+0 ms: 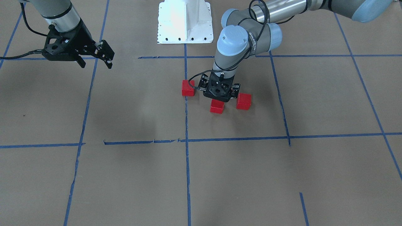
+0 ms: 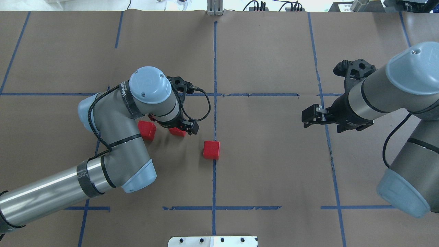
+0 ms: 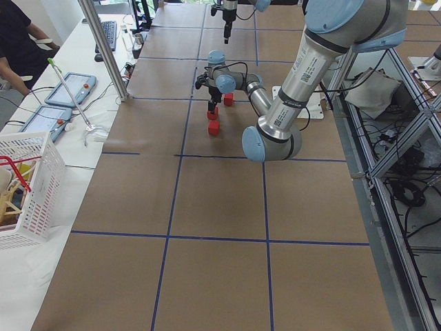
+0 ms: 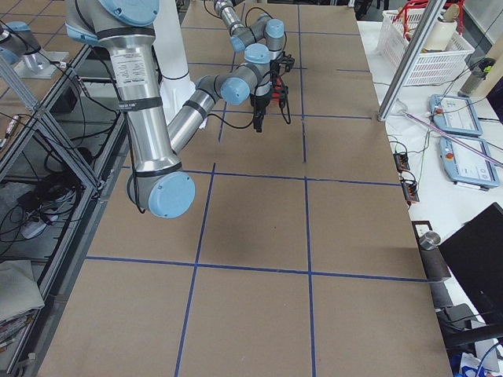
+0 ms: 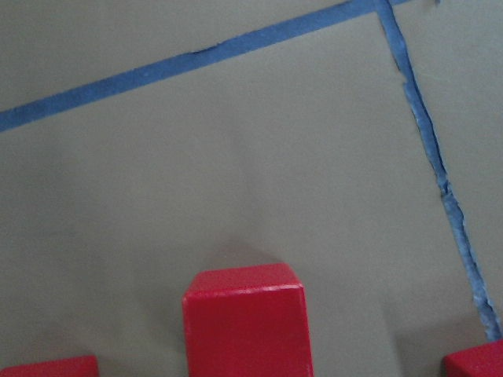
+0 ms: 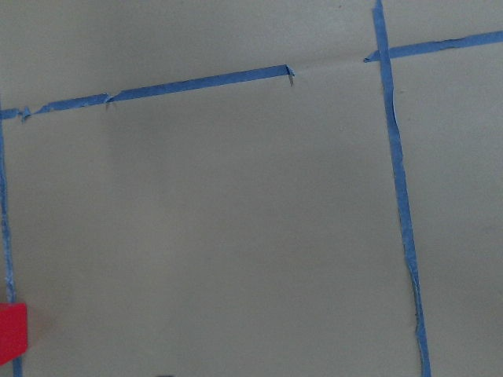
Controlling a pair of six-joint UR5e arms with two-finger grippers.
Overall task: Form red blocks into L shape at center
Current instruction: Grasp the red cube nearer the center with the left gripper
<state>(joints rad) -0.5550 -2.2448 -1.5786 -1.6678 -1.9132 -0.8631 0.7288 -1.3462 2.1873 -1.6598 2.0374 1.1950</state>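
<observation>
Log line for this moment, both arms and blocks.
left gripper: low over middle red block, grip unclear | right gripper: open, off aside | tape-line block, outer block: apart | L: unformed

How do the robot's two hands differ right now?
The left hand sits low over the middle red block; the right hand hangs off to the side, above bare paper. The right hand is open and empty; whether the left hand grips its block is unclear. Both are black.

Matt, smooth red blocks (image 1: 188,88) on matt brown paper (image 1: 238,179) w/ blue tape (image 1: 187,175).
</observation>
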